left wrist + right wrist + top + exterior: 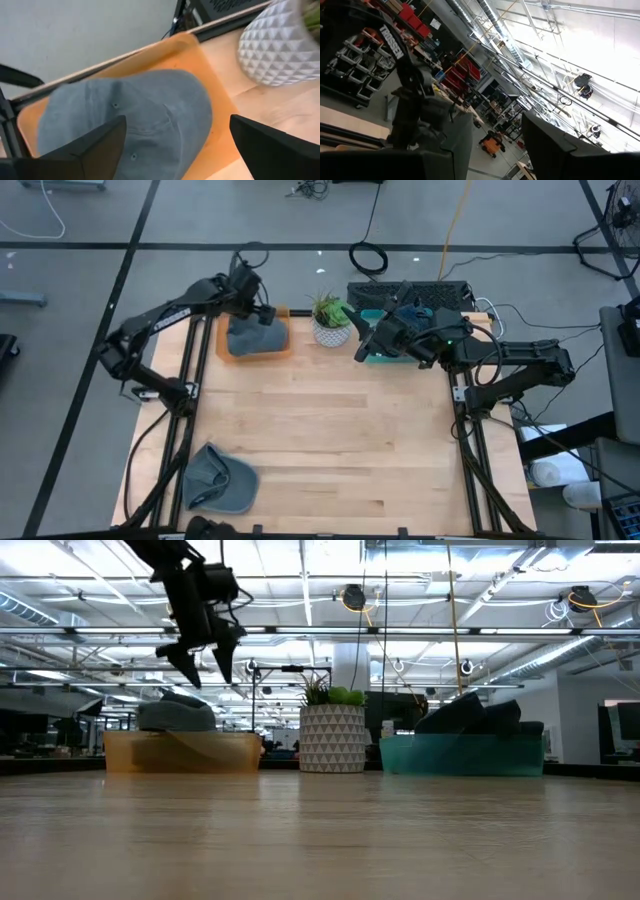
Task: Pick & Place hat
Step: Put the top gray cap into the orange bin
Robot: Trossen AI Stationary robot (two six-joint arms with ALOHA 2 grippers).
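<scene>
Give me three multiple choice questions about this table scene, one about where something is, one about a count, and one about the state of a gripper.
1. Where does the grey hat under the left gripper lie?
A. In the orange tray
B. In the teal bin
C. On the bare table

2. How many grey hats show in the high view?
A. One
B. Two
C. Three

3. How does the left gripper stand?
A. Shut on the hat
B. Open above the hat
C. Open, resting on the table

Answers:
1. A, the left wrist view shows orange tray all round the hat.
2. B, one in the tray, a second hat at the table's near left corner.
3. B, the low view shows its fingers spread, clear above the hat.
</scene>
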